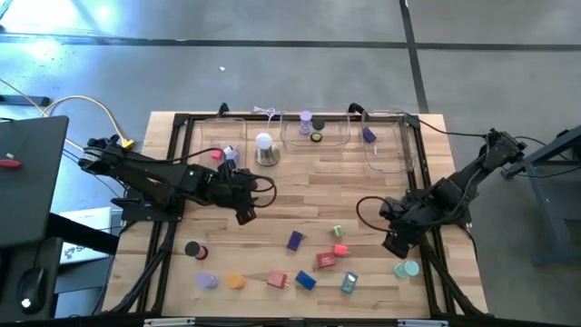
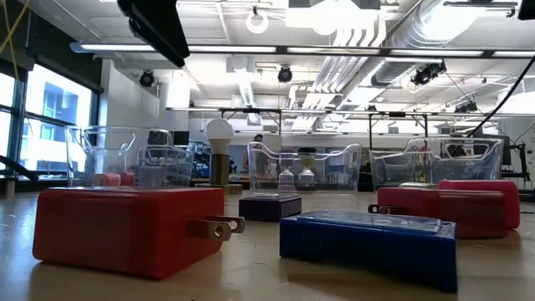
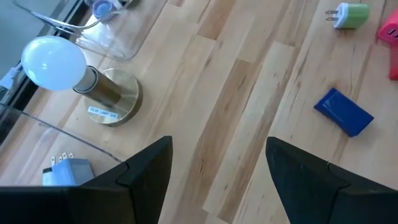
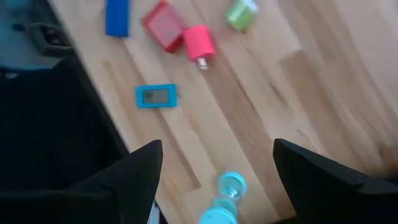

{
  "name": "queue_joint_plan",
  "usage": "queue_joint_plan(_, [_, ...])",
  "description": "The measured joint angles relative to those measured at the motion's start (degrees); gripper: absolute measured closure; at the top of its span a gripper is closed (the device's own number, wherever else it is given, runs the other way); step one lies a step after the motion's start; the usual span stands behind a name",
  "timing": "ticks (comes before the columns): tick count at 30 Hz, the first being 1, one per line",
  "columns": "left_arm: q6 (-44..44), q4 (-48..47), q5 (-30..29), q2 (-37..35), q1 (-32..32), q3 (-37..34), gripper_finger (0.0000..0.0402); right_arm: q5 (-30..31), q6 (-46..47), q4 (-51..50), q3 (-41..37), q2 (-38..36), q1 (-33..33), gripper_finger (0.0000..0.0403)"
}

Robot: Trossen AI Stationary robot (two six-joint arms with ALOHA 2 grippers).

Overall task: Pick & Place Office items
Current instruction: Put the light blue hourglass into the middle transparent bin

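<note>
Office items (image 1: 300, 272): scattered along table's near edge.
Low view only: prongs on red block (image 2: 125, 227).
Left gripper (image 3: 214, 171): released, empty.
Right gripper (image 4: 214, 177): released, above teal roll (image 4: 227, 196).

Wooden table (image 1: 300, 204) with a black frame. Along its far edge: three clear trays (image 1: 313, 130) and a white bulb lamp (image 1: 265, 150). Scattered over its near half: small coloured blocks (image 1: 295, 240) and round rolls (image 1: 207, 280).

Colourful office items (image 1: 295, 241) lie scattered on the near tabletop, seemingly flat.
</note>
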Motion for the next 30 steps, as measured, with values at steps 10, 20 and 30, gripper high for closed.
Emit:
queue_joint_plan(10, [0.88,-0.07,0.03,0.00,0.04,0.00,0.0151,-4.96,8.47,-1.72,-0.04,4.77,1.59,0.0109])
queue_joint_plan(20, [1.63,0.31,-0.16,2.98,0.04,-0.02,0.0151,-12.87,16.47,-4.56,-0.04,11.59,4.85,0.0109])
queue_joint_plan(30, [9.28,3.44,0.70,6.27,0.44,-0.04,0.0151,-13.88,25.26,-6.72,-0.06,14.01,9.34,0.0109])
